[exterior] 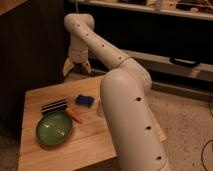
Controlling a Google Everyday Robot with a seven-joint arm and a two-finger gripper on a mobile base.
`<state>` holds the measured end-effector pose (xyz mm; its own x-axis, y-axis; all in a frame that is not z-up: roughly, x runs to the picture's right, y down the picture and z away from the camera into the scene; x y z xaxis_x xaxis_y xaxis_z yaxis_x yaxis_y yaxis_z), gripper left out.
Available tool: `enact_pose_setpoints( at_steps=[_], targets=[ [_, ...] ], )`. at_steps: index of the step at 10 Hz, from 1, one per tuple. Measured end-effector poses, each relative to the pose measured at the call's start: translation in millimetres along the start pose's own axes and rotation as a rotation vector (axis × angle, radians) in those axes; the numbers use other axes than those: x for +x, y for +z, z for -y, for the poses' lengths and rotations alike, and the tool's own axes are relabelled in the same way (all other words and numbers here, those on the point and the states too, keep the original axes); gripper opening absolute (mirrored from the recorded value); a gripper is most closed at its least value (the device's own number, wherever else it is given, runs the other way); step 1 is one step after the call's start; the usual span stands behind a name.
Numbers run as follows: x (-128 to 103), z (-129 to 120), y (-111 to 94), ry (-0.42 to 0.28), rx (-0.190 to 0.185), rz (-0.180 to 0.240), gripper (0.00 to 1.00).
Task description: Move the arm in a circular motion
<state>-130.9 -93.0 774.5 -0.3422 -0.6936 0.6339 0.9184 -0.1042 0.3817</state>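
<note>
Your arm [125, 95] rises from the lower right of the view, bends over the right side of the wooden table [45, 155] and reaches up and back to the left. The gripper [76, 70] hangs downward from the wrist, beyond the table's far edge and above it. Its fingers [67, 67] are spread apart and hold nothing, so there is nothing you can drop.

The trouble I would expect is with clearance.

- **Cabinet:** The dark cabinet front [30, 50] stands just to the left of the gripper. A circle that bulges leftward may carry a spread finger into that panel.
- **Shelving:** The shelving [165, 22] runs close behind the upper joint, so a wide arc at the top could bump it there.
- **Table edge:** If the circle dips low on its near side, the gripper may catch the far table edge. It could also come down among the blue block [84, 101] and the black-and-white striped piece [54, 106].
- **Near items:** The green bowl [54, 129] and the orange carrot-like piece [74, 115] touching its rim lie nearer to you and look safer.

Watch the thick lower segment most of all. It crosses the table's right part closely and hides whatever sits beneath it. You cannot tell from this view how much air there is under it, so any roll or drop of that link during the loop could sweep something off unseen. Keep the circle small and high, led by the wrist.
</note>
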Motion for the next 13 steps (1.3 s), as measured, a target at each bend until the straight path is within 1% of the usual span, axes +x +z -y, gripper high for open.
enact_pose_setpoints(
  at_steps=[3,6,9,13],
  targets=[
    [-16.5,-35.3,-3.7,0.074,-0.009,-0.007,0.80],
    [-32.3,-62.3,-7.3,0.133,-0.018,-0.011,0.80],
    [-50.0,-87.6,-12.3,0.190,-0.024,-0.017,0.80],
    [-76.5,-116.8,-21.7,0.249,-0.029,-0.034,0.80]
  ],
)
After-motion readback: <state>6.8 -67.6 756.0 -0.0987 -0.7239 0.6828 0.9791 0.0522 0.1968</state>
